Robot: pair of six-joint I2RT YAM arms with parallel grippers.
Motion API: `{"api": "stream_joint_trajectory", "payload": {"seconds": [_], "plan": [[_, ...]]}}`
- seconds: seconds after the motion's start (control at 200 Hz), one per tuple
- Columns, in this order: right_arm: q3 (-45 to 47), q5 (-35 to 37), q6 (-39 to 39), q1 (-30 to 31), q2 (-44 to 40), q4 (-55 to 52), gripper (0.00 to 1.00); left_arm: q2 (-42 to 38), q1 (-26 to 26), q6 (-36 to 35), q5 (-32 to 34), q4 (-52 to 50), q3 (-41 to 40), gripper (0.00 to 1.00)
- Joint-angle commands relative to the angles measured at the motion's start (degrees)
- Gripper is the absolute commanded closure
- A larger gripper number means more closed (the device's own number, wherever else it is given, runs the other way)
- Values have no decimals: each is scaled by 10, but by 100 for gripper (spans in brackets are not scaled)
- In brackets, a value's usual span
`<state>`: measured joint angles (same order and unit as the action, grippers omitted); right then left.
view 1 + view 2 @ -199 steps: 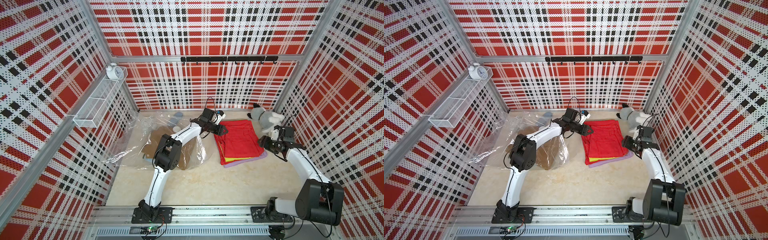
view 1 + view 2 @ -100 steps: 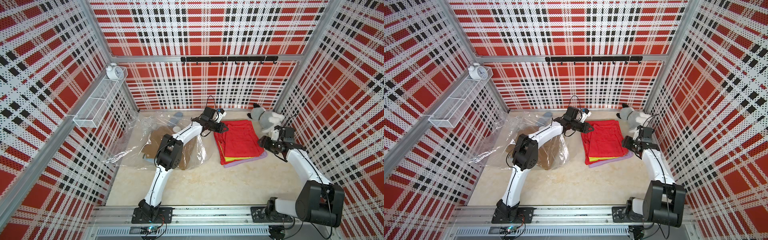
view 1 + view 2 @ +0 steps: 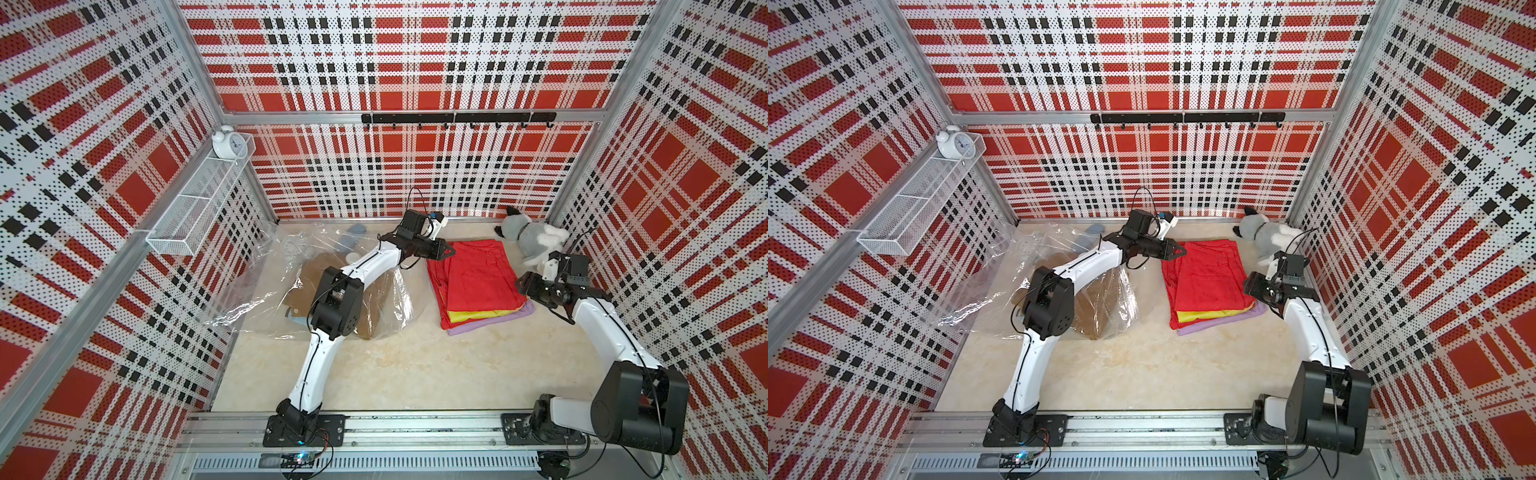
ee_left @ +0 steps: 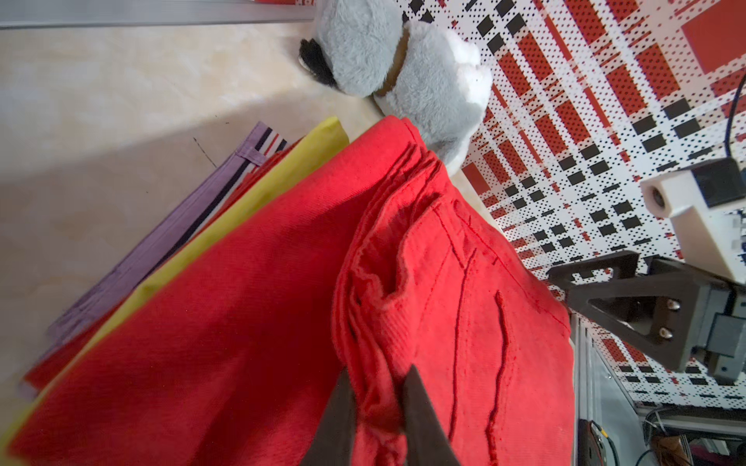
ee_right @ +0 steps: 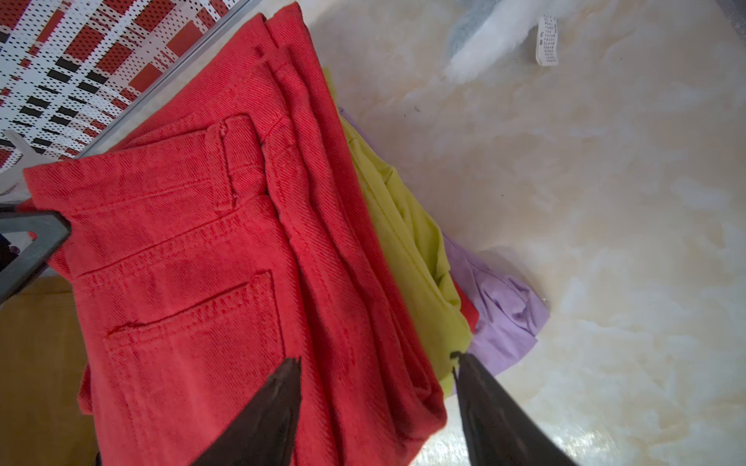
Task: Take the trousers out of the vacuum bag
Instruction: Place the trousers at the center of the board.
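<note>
Since a second earlier, we saw the left gripper (image 4: 377, 373) draw its jaws together, and they pinched a raised fold of the red trousers (image 3: 478, 278) near the stack's far left corner. Its wrist lay nearly level. The forearm reached from a high, bent elbow out over the vacuum bag (image 3: 257, 286) toward the bench's far edge.

The right gripper (image 5: 377, 359) had stayed where it was, jaws spread, one tip over the red cloth and the other past the stack's right edge. We could not tell whether either tip touched the cloth. That arm rose from its base at the near right corner of the bench (image 3: 395, 365), its forearm sloping toward the stack.

Under the red pair lay the yellow-green trousers (image 3: 478, 314) and the lilac trousers (image 3: 490, 325). All were out of the bag on the far right part of the bench, just beside the plush toy (image 3: 530, 239). The brown trousers (image 3: 1096, 311) lay inside the bag on the bench's left side.
</note>
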<state>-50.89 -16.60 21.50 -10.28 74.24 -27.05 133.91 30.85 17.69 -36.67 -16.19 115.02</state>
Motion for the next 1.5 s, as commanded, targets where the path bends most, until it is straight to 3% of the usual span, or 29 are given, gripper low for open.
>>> {"api": "stream_joint_trajectory", "payload": {"seconds": [0.0,0.296,0.391,0.451,0.571,0.792,1.162,1.333,1.498], "plan": [[9,8,-1,0,-14,12,35,-25,-27,14,14,71,1,97],[8,9,-1,1,-16,10,35,-18,-43,51,4,127,-21,94],[8,9,-1,0,-17,9,35,-10,-43,52,-5,127,-26,86],[8,9,-1,1,-17,9,35,-6,-43,52,-11,126,-31,73],[8,5,-1,1,-15,9,35,-6,-42,46,-5,123,-45,61],[-1,-12,-3,6,-18,13,36,-33,-43,20,31,101,-46,56],[-56,13,-16,132,5,5,39,-162,-56,-10,139,69,-69,49],[-59,12,-7,174,47,13,45,-217,-64,6,119,71,-92,47],[-47,14,4,208,64,25,48,-282,-73,4,161,65,-147,45]]}}
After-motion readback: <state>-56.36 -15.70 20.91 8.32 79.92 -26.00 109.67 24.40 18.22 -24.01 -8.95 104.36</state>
